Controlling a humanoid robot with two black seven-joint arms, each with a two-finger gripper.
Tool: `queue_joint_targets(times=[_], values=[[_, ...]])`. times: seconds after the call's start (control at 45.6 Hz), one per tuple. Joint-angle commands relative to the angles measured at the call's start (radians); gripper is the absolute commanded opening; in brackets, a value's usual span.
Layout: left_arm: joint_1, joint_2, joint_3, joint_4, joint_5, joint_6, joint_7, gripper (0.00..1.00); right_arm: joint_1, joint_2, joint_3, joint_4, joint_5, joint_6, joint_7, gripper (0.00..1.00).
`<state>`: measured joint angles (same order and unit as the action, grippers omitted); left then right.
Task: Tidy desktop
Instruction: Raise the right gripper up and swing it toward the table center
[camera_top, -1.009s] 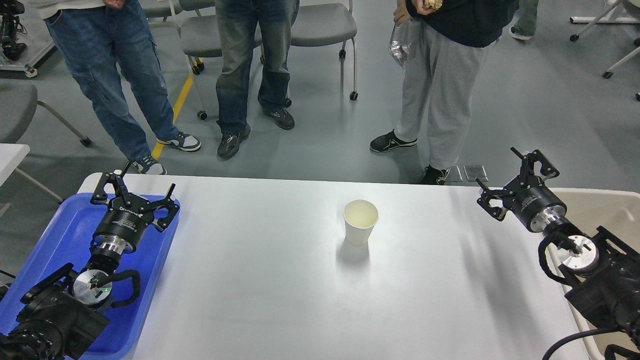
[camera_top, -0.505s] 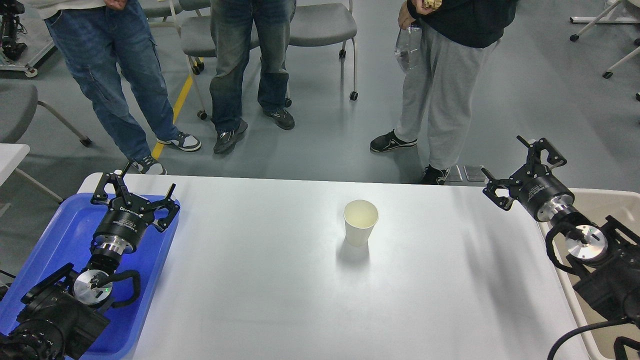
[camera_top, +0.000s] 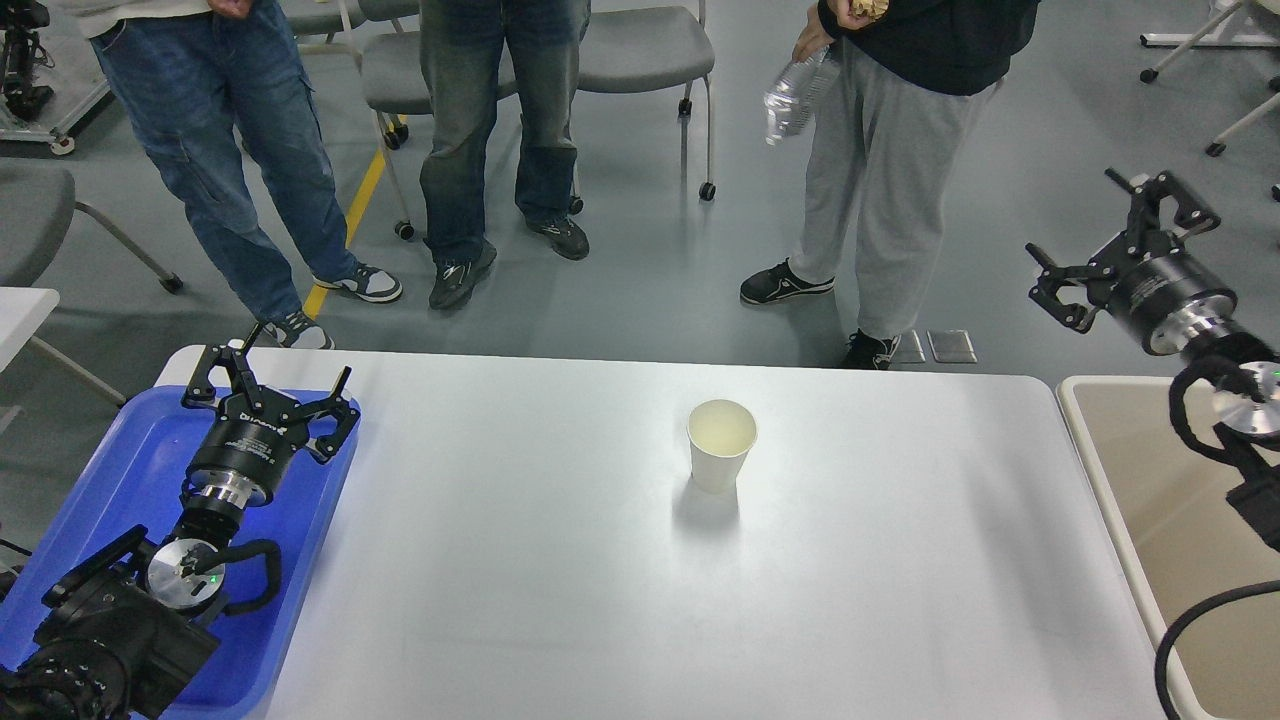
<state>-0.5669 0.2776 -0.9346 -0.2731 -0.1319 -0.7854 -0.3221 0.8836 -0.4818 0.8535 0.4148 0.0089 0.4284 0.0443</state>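
The desktop (camera_top: 560, 580) is a wide white tabletop with rounded corners. A white paper cup (camera_top: 721, 444) stands upright near its middle, a little toward the far edge. My left gripper (camera_top: 268, 381) is open and empty above the blue tray at the table's left end. My right gripper (camera_top: 1112, 235) is open and empty, raised high past the table's far right corner, well right of the cup.
A blue plastic tray (camera_top: 120, 470) lies at the left end under my left arm. A beige rectangular bin (camera_top: 1180, 540) stands off the right end. Three people (camera_top: 880, 180) and wheeled chairs (camera_top: 640, 50) stand beyond the far edge.
My right gripper has risen and swung right, from over the table's right end to above the bin's far side. The left arm and cup have not moved.
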Motion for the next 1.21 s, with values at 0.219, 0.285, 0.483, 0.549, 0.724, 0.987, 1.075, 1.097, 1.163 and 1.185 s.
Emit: queue_joint_targets(times=[0.219,0.285,0.483,0.549,0.724,0.987,1.075,1.097,1.163,1.185], values=[[0.001,0.000,-0.001,0.000,0.000,0.000,0.000,1.00,0.147,-0.144,-0.131,0.074,0.005,-0.010,-0.047,1.00],[-0.001,0.000,0.000,0.000,0.000,0.000,0.000,1.00,0.160,-0.165,-0.154,0.102,0.005,-0.014,-0.049,1.00],[-0.001,0.000,0.000,0.000,0.000,0.000,0.000,1.00,0.176,-0.233,-0.255,0.251,-0.010,-0.026,-0.049,1.00],[0.001,0.000,0.000,0.000,0.000,0.000,0.000,1.00,0.192,-0.253,-0.283,0.317,-0.017,-0.040,-0.049,1.00],[-0.001,0.002,-0.001,0.000,0.000,0.000,0.000,1.00,0.288,-0.279,-0.425,0.450,-0.021,-0.088,-0.049,1.00],[-0.001,0.002,-0.001,0.000,0.000,0.000,0.000,1.00,0.422,-0.189,-0.628,0.525,-0.073,-0.184,-0.047,1.00],[-0.001,0.002,-0.001,0.000,0.000,0.000,0.000,1.00,0.428,-0.129,-0.666,0.527,-0.133,-0.212,-0.046,1.00],[-0.001,0.002,-0.001,0.000,0.000,0.000,0.000,1.00,0.428,-0.111,-0.675,0.526,-0.154,-0.215,-0.046,1.00],[-0.001,0.002,-0.001,0.000,0.000,0.000,0.000,1.00,0.426,-0.051,-0.721,0.527,-0.268,-0.235,-0.046,1.00],[-0.001,0.002,-0.001,0.000,0.000,0.000,0.000,1.00,0.426,-0.038,-0.734,0.526,-0.291,-0.238,-0.044,1.00]])
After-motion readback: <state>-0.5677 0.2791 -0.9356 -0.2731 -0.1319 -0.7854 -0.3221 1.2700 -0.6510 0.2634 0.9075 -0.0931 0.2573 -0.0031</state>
